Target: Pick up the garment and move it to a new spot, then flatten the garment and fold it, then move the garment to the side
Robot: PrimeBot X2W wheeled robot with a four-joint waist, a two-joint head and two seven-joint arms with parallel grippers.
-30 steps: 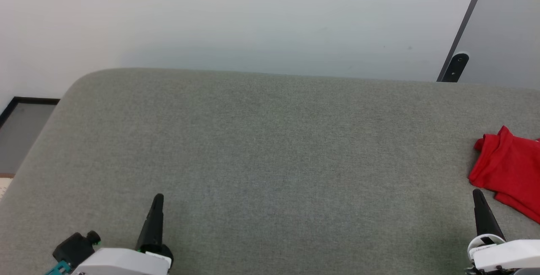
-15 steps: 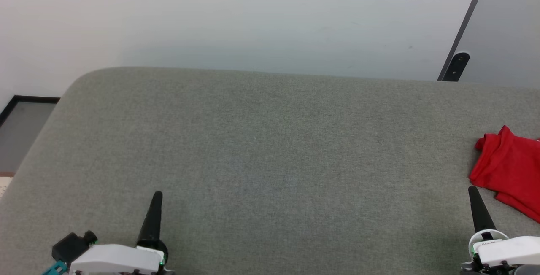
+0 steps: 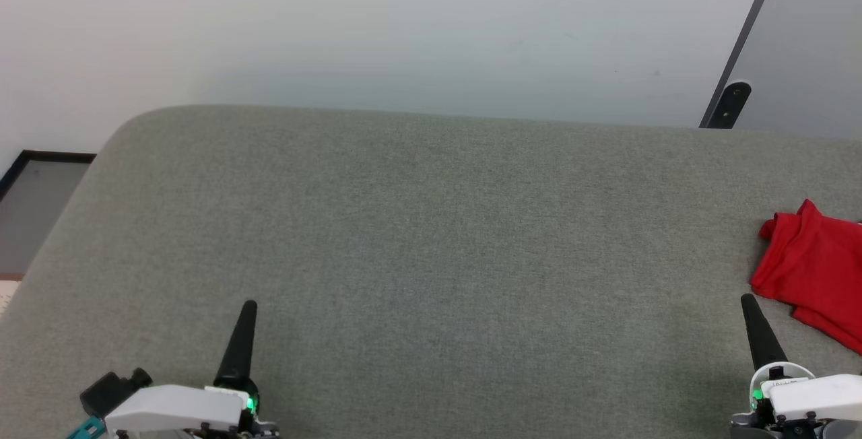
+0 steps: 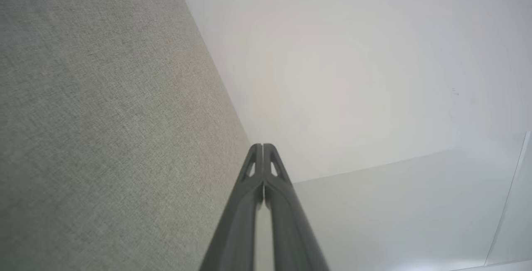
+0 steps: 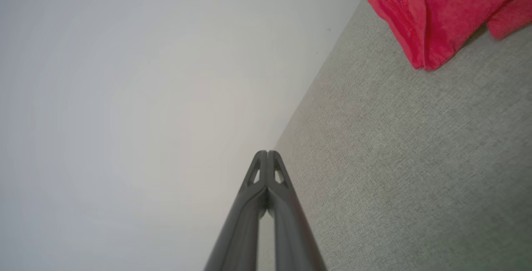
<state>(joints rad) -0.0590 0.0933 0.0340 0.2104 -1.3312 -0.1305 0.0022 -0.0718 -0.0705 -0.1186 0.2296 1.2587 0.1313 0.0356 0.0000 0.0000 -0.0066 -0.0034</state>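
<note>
The garment (image 3: 811, 267) is a bright red crumpled heap at the right edge of the grey fabric surface (image 3: 431, 237), cut off by the head view's border. In the right wrist view the garment (image 5: 440, 9) lies at the top right with a stitched hem showing. My right gripper (image 3: 746, 301) is shut and empty, its tip just left of and below the garment, apart from it. In its own view the right gripper (image 5: 267, 153) has both fingers pressed together. My left gripper (image 3: 249, 306) stands shut and empty at the lower left; the left gripper (image 4: 262, 145) shows closed fingers.
The grey surface has a rounded far-left corner (image 3: 135, 126) and a far edge along a pale wall (image 3: 404, 28). A dark slanted bar with a black bracket (image 3: 731, 104) stands at the far right. A dark-framed panel (image 3: 34, 203) lies past the left edge.
Both grippers' tips have crept slightly up the head view, and the arm bodies with them. The garment lies as before.
</note>
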